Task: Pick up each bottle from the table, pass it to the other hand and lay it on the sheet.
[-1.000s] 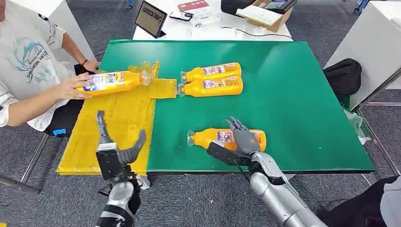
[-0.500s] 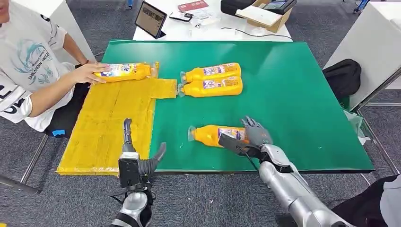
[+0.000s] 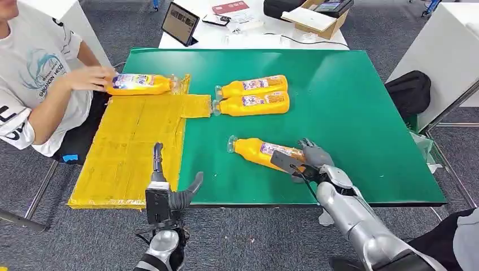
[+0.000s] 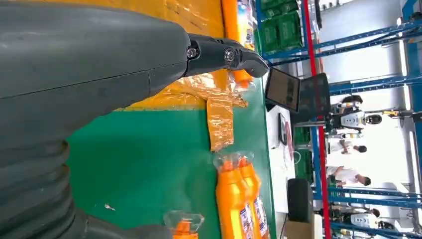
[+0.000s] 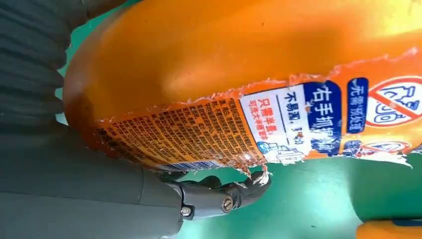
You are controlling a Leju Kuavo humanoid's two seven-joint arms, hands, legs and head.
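An orange bottle (image 3: 257,151) lies near the front of the green table (image 3: 350,113), cap pointing left. My right hand (image 3: 305,161) grips its base end; in the right wrist view the torn label (image 5: 249,129) sits against my palm, with the fingers (image 5: 219,196) under it. My left hand (image 3: 168,195) stands open at the table's front edge, fingers apart, beside the yellow sheet (image 3: 130,152). Two more orange bottles (image 3: 254,86) (image 3: 254,104) lie side by side further back, also seen in the left wrist view (image 4: 244,204). A fourth bottle (image 3: 138,84) lies at the sheet's far end.
A person (image 3: 39,73) sits at the left with a hand on the fourth bottle. Behind the green table, a white table carries a tablet (image 3: 181,22) and a cardboard box (image 3: 319,17). A black bag (image 3: 409,90) lies on the floor at the right.
My right hand has shifted right with the near bottle, which now lies slanted. My left hand has moved right along the front edge. The person has slid the fourth bottle to the sheet's far end.
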